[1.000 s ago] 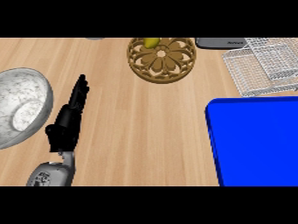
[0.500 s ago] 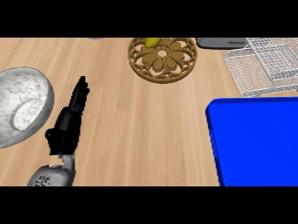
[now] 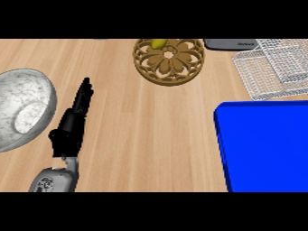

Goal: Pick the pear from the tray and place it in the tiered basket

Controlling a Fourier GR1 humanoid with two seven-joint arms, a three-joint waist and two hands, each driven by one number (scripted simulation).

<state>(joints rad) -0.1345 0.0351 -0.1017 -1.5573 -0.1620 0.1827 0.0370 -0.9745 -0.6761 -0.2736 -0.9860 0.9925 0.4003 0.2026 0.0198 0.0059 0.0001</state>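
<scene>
A yellow-green fruit shows at the far rim of a round carved wooden bowl at the top middle. The blue tray fills the lower right, and nothing lies on the part in view. The white wire tiered basket stands at the top right, just beyond the tray. My left hand rests at the left with straight fingers pointing away from me, open and holding nothing. My right hand is out of sight.
A large speckled metal bowl sits at the far left, close beside my left hand. A dark grey object lies at the top edge between the wooden bowl and the wire basket. Bare wooden counter lies between my hand and the tray.
</scene>
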